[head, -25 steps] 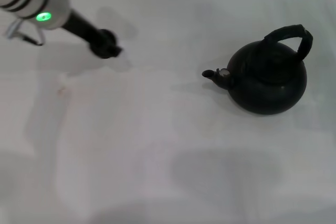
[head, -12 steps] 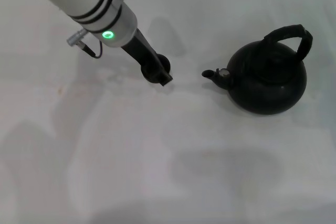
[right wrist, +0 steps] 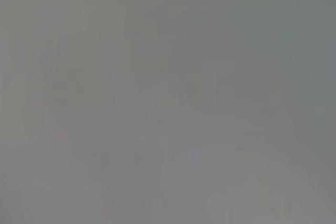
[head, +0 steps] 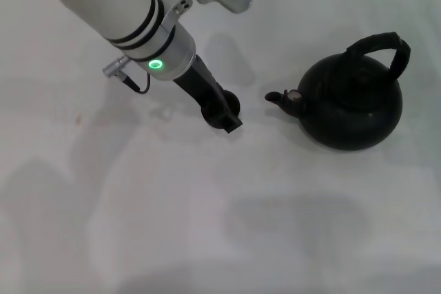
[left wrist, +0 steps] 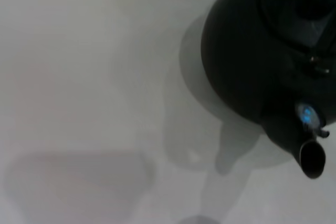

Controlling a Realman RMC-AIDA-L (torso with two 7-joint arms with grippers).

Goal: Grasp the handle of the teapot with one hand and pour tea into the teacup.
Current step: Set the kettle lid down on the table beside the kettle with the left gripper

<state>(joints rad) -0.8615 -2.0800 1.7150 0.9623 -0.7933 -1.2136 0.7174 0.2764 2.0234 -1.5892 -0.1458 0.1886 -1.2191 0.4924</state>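
Teapot (head: 353, 105) upright — left gripper (head: 224, 111) near its spout, grip state unclear.

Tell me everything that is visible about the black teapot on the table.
The teapot is round, matte black and kettle-like, standing upright on the white table. A thick arched handle rises over its top, and nothing holds it. Its short stubby spout points toward the left gripper, which is beside the spout and apart from it. The left wrist view shows the open spout mouth and the pot's shadow on the table. Nothing touches the teapot but the table.
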